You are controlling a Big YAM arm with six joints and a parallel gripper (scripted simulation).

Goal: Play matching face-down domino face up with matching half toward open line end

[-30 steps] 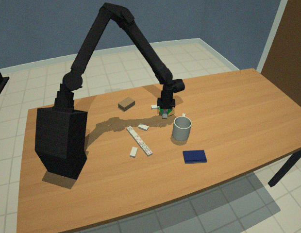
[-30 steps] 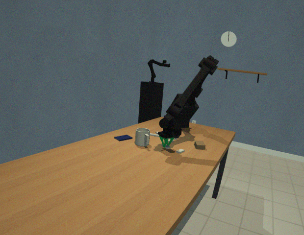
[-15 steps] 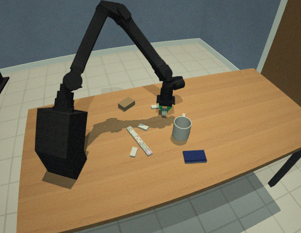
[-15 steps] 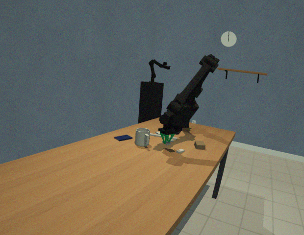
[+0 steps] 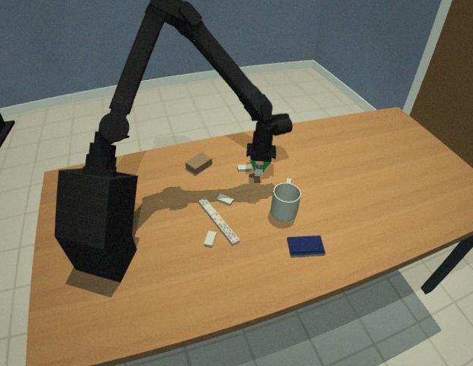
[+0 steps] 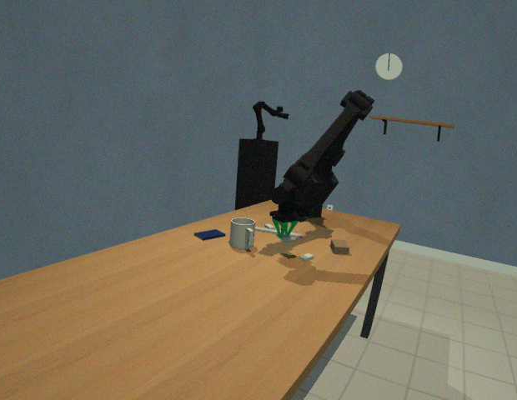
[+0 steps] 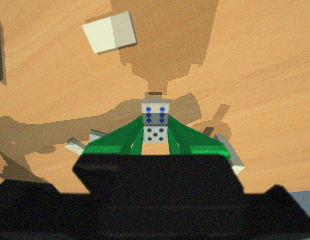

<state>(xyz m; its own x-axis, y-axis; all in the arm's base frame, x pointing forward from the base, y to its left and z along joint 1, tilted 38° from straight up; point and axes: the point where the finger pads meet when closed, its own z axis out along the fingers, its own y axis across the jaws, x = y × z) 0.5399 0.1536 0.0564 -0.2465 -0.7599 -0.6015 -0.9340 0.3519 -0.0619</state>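
Note:
My gripper is shut on a domino and holds it flat, face up, a little above the table. In the wrist view its face shows blue pips on the far half and black pips on the near half. The line of face-up dominoes lies in front of the arm's base, running diagonally. Face-down dominoes lie beside the gripper, near the line's far end, and beside its near half.
A grey mug stands close to the right of the gripper. A blue book lies in front of it. A brown block lies to the left at the back. The arm's base stands at the table's left.

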